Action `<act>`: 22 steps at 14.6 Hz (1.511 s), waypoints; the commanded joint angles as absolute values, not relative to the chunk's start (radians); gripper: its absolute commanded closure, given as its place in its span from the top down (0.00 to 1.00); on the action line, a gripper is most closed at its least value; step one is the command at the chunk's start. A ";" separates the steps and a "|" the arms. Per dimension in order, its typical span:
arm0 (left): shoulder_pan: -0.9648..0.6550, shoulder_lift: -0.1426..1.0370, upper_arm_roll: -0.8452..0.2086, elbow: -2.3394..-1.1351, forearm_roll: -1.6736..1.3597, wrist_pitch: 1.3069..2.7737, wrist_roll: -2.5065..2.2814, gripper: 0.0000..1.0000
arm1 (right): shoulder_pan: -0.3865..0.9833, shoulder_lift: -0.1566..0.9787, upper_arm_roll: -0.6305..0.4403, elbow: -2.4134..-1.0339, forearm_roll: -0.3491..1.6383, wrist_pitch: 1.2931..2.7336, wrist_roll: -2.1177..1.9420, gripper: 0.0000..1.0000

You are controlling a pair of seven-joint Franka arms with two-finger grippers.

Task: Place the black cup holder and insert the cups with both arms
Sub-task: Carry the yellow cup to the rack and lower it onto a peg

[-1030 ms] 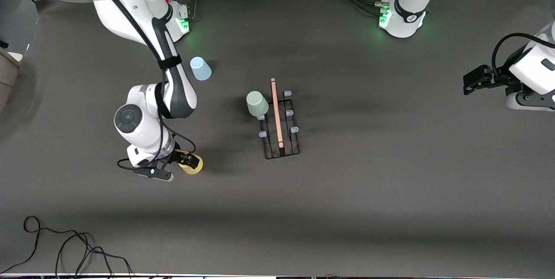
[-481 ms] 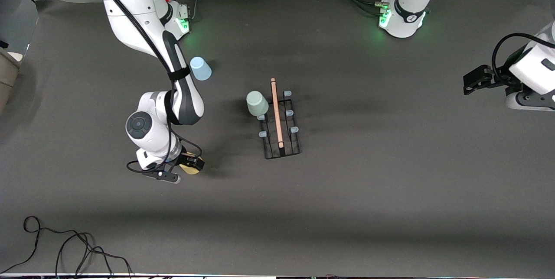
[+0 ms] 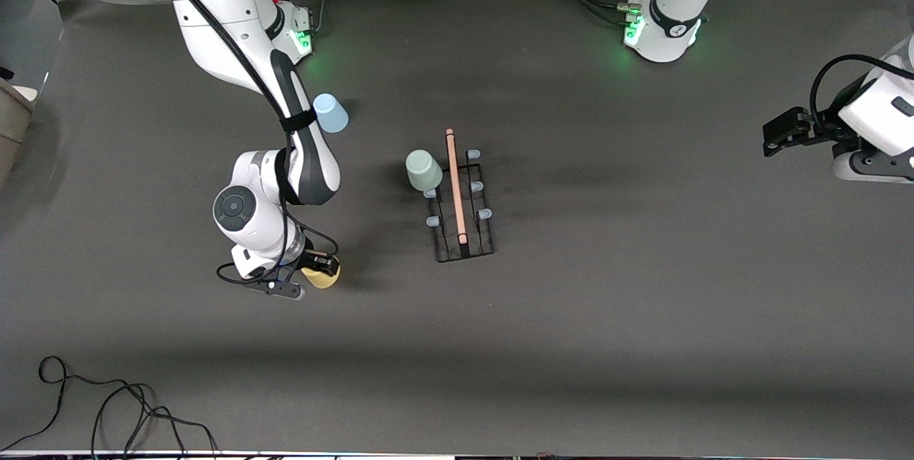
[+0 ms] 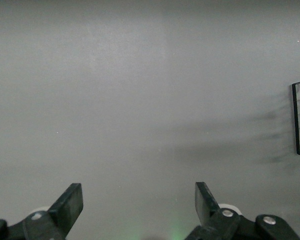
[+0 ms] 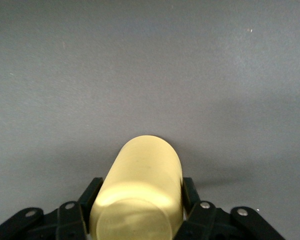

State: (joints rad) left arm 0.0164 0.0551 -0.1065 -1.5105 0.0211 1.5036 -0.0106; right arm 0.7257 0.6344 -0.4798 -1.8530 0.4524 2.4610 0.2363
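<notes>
Right pincer clamps yellow cup, lower left of frame; lift straight, carry to rack prong. Left pincer gapes empty, waiting, right edge.

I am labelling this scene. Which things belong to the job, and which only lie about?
Job:
- black cup holder
- grey-green cup, on a prong
- light blue cup
- yellow cup, in right gripper
- left gripper, waiting open

Lying about:
- black cable

You won't find any readable text, labels, brands or numbers in these views; nothing legible stands on the arms, cups, rack or table.
</notes>
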 commanded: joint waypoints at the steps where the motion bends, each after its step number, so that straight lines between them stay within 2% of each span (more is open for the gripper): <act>1: 0.011 0.049 -0.100 -1.506 0.015 1.505 -0.011 1.00 | 0.723 0.545 -0.486 -1.847 0.483 2.386 0.215 0.00; 5: 0.012 0.051 -0.100 -1.506 0.017 1.505 -0.011 1.00 | 0.735 0.434 -0.488 -1.786 0.473 2.228 0.332 0.00; 8: 0.011 0.049 -0.100 -1.505 0.017 1.505 -0.009 1.00 | 0.799 0.403 -0.488 -1.731 0.465 2.198 0.541 0.00; 13: 0.009 0.051 -0.100 -1.497 0.017 1.505 -0.009 1.00 | 0.926 0.425 -0.482 -1.649 0.313 2.200 0.863 0.00; 22: 0.008 0.051 -0.100 -1.497 0.017 1.503 -0.009 1.00 | 1.043 0.503 -0.482 -1.631 0.310 2.227 1.048 0.00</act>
